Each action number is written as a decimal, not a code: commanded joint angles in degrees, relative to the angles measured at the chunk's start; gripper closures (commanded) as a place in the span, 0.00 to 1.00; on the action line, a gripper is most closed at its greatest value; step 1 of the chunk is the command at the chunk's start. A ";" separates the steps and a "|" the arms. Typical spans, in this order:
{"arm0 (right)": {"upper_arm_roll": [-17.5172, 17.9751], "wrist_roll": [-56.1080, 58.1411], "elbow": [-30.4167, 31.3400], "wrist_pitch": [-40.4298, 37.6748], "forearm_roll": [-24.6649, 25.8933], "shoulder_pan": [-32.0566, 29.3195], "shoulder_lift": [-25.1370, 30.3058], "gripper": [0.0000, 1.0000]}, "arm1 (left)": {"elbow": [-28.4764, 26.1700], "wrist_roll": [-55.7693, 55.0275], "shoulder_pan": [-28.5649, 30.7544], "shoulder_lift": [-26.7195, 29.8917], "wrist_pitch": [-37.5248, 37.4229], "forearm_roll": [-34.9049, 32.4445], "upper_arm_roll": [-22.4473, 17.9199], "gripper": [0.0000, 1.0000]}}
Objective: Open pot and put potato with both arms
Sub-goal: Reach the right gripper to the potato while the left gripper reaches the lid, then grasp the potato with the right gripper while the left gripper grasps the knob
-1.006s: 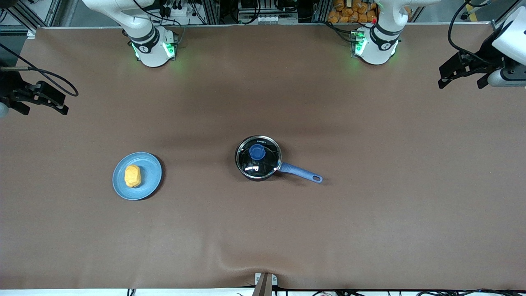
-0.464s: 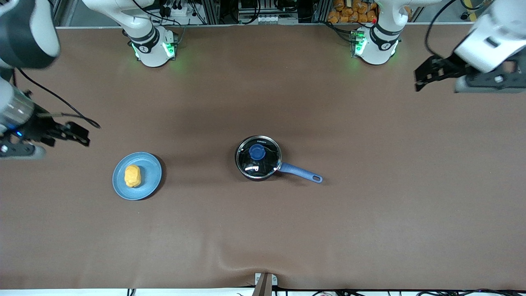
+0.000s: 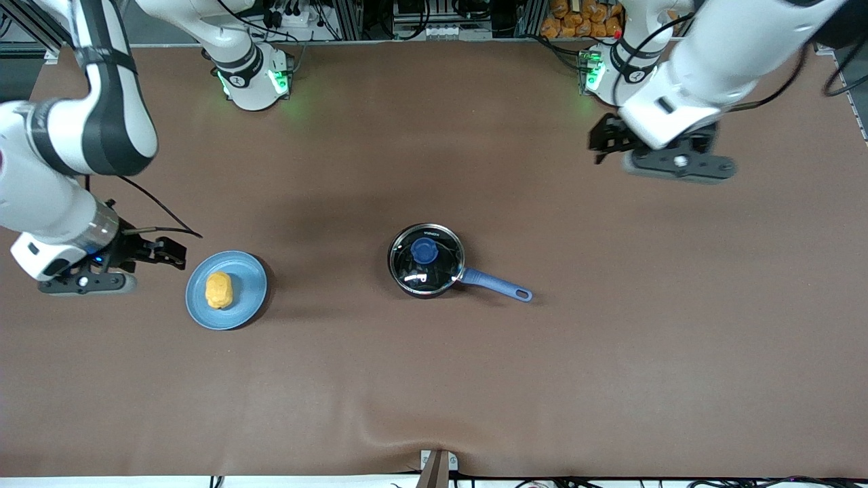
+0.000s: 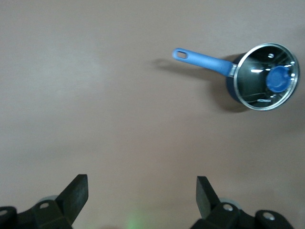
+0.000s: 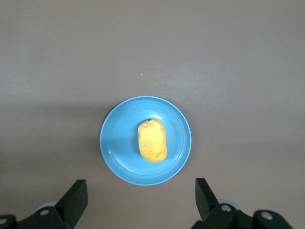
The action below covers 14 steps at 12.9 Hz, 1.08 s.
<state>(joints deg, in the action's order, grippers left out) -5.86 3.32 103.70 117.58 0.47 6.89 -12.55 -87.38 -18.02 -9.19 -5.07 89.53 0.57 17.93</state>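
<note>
The potato (image 3: 219,290) lies on a light-blue plate (image 3: 248,291) toward the right arm's end of the table, at about nine o'clock from the pot (image 3: 426,260), and well apart from it. The right gripper (image 3: 178,253) hangs over bare table just beside the plate's rim, at about ten o'clock from the potato; in the right wrist view its fingers (image 5: 76,195) stand spread wide and empty, with the potato (image 5: 152,140) and plate (image 5: 116,143) ahead of them. The pot sits at mid-table with its glass lid (image 3: 434,271) on, blue knob (image 3: 424,250) up, and its handle (image 3: 495,285) pointing to about four o'clock. The left gripper (image 3: 600,144) hangs over bare table at about two o'clock from the pot, well apart; in the left wrist view its fingers (image 4: 78,191) are spread and empty.
</note>
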 commanded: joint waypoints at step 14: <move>0.32 2.83 7.48 19.44 -1.35 -1.00 -16.45 0.00 | 15.49 -39.62 -28.49 -34.13 26.90 -9.97 -6.39 0.00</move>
<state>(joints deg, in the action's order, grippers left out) -5.98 4.90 110.67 136.22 0.14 6.59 -28.74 -77.15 -54.84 -33.33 -35.90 114.51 -7.79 15.43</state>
